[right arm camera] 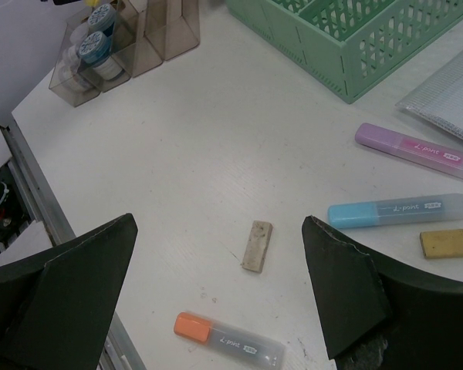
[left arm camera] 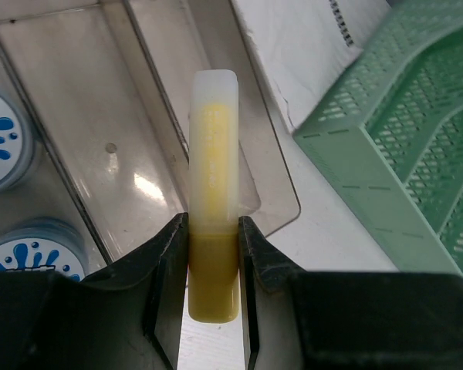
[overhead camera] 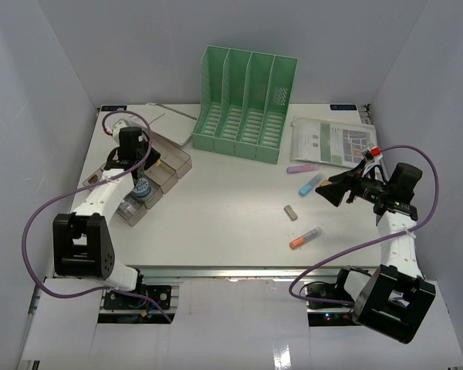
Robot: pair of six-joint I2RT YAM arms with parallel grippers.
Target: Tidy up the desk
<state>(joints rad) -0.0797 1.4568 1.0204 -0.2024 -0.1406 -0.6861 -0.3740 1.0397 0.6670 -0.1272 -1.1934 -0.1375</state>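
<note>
Over the clear plastic compartment box [left arm camera: 85, 100], at the left of the large flat white desk [overhead camera: 231, 223], the L gripper [left arm camera: 214, 231] is clamped on a yellow capped highlighter [left arm camera: 214, 139]. Best approach, I'd say: centre it over an empty slot, lower it, then release. The R gripper [right arm camera: 218, 231] hangs wide open above a grey eraser block [right arm camera: 257, 245]. Only the L wrist view shows the grip; the top view hides it behind the arm.

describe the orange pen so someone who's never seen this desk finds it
From the green plastic file rack at the back of the white desk, come forward and right past the purple highlighter and the blue highlighter. The orange-capped highlighter lies nearest the front rail, beyond a small beige eraser; it has the only orange cap there.
</note>
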